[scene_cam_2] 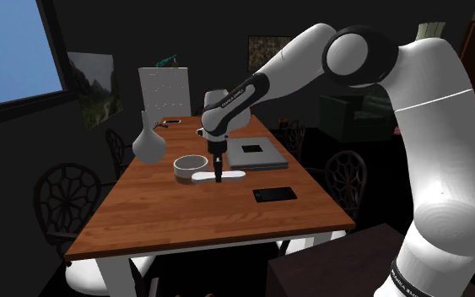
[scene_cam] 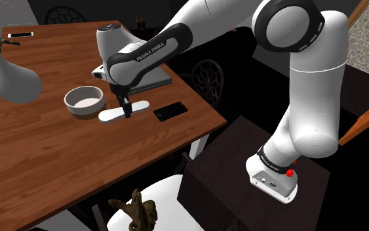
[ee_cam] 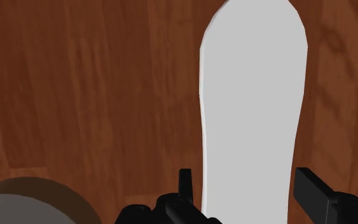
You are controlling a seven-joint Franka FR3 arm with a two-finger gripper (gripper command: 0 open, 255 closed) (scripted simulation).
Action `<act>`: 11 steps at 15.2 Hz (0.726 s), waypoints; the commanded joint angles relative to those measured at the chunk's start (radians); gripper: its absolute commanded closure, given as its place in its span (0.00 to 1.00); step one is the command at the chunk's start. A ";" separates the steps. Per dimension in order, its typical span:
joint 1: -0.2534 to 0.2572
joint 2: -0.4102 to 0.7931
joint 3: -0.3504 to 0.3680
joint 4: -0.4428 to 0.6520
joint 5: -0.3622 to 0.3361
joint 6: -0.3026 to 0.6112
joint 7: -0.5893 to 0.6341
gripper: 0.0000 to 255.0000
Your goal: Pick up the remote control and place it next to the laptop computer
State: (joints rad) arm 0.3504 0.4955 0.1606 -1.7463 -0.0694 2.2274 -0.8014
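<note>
Grasping comes now, we judge: our fingers (ee_cam: 311, 188) stand apart astride the white remote (ee_cam: 254, 95), lying flat on the desk (scene_cam: 58, 157) beside the bowl (scene_cam: 84, 100). Next we close, lift, carry toward the laptop (scene_cam_2: 256, 153).

hand (scene_cam_2: 218, 180) down at white remote (scene_cam_2: 234, 175)
</note>
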 commanded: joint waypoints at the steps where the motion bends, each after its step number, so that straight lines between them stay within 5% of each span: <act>1: 0.000 -0.013 0.002 0.006 0.002 -0.018 0.000 1.00; 11: -0.066 0.318 -0.039 0.571 -0.005 -0.253 -0.136 1.00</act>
State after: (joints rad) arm 0.2877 0.7788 0.1244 -1.2415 -0.0743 2.0052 -0.9269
